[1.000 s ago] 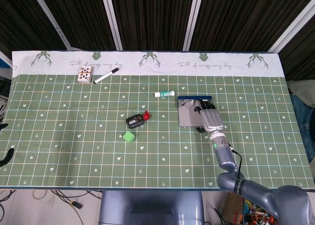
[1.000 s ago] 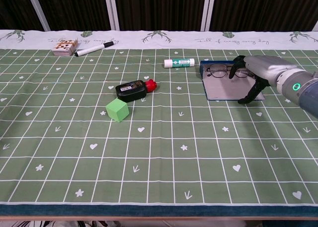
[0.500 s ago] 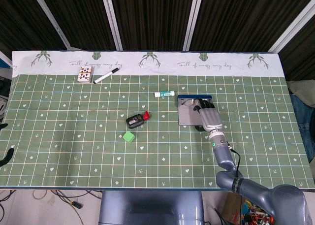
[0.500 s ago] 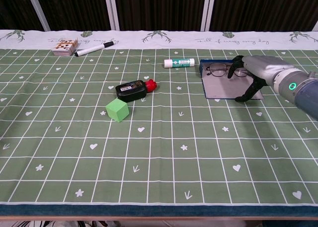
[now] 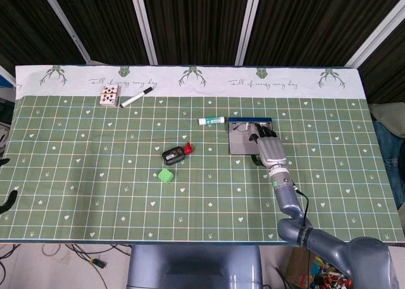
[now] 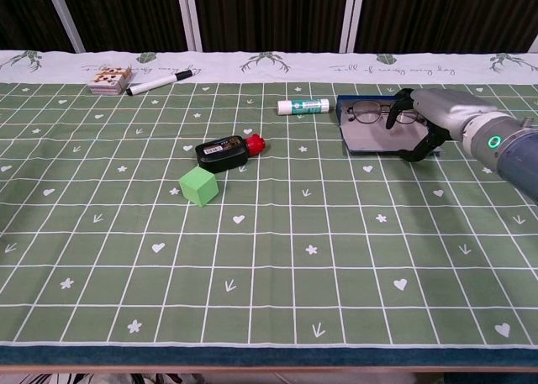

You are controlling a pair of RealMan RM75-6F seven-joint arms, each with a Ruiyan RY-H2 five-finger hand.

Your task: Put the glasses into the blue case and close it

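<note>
The blue case (image 5: 243, 142) (image 6: 376, 139) lies open on the green cloth, right of centre, with its grey lid tilted up off the table. The glasses (image 5: 243, 128) (image 6: 371, 111) lie in the case's far half, along the blue rim. My right hand (image 5: 269, 149) (image 6: 427, 120) grips the lid at its right side, fingers curled over the top near the glasses and thumb at the lid's near edge. My left hand shows only at the far left edge of the head view.
A white glue stick (image 5: 211, 120) (image 6: 304, 107) lies just left of the case. Further left are a black device with a red cap (image 5: 174, 154) (image 6: 224, 152) and a green cube (image 5: 166, 175) (image 6: 198, 186). A marker (image 5: 136, 98) (image 6: 158, 83) and card box (image 5: 109, 96) (image 6: 110, 79) sit far left.
My right hand has moved away from me toward the glasses, carrying the lid's near edge up and back. The grey lid now looks slightly shorter than before.
</note>
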